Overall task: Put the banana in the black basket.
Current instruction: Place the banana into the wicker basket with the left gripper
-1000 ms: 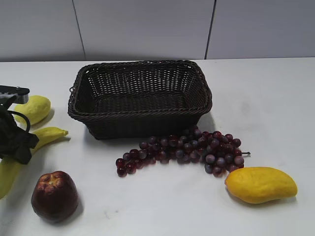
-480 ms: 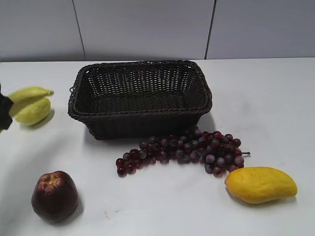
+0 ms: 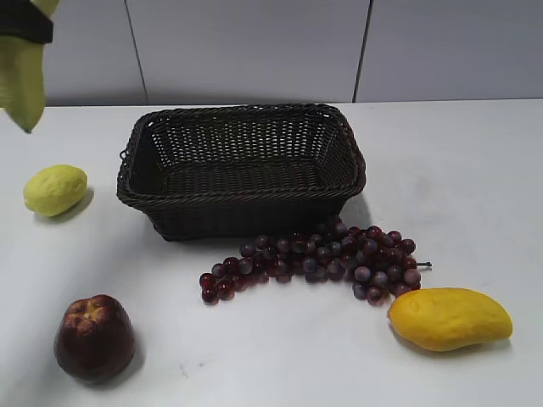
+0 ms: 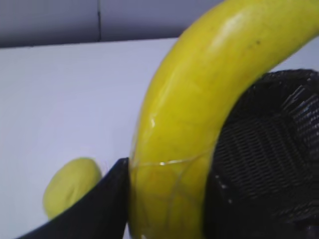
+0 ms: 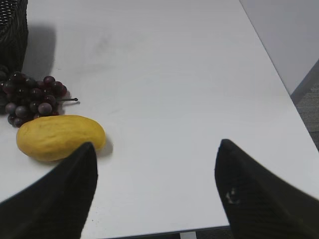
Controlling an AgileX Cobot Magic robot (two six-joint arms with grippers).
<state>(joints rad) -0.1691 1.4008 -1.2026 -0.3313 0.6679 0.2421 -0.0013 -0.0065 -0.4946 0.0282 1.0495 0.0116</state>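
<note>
**Yellow fruit aloft, basket not yet filled**

Exterior view: we see the banana (image 3: 23,80) hanging at the top left corner — clear of the table, left of the black basket (image 3: 242,197), which holds nothing.

Left wrist view: our left gripper (image 4: 167,199) is clamped around the banana, basket beneath.

Right wrist view: our right gripper (image 5: 154,191) gapes wide, holding nothing — mango (image 5: 60,137) nearby.

We judge carrying over and release remain.

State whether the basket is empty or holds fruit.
Empty. The basket shows only bare weave inside; the banana hangs in the left claw above the table, left of it.
</note>
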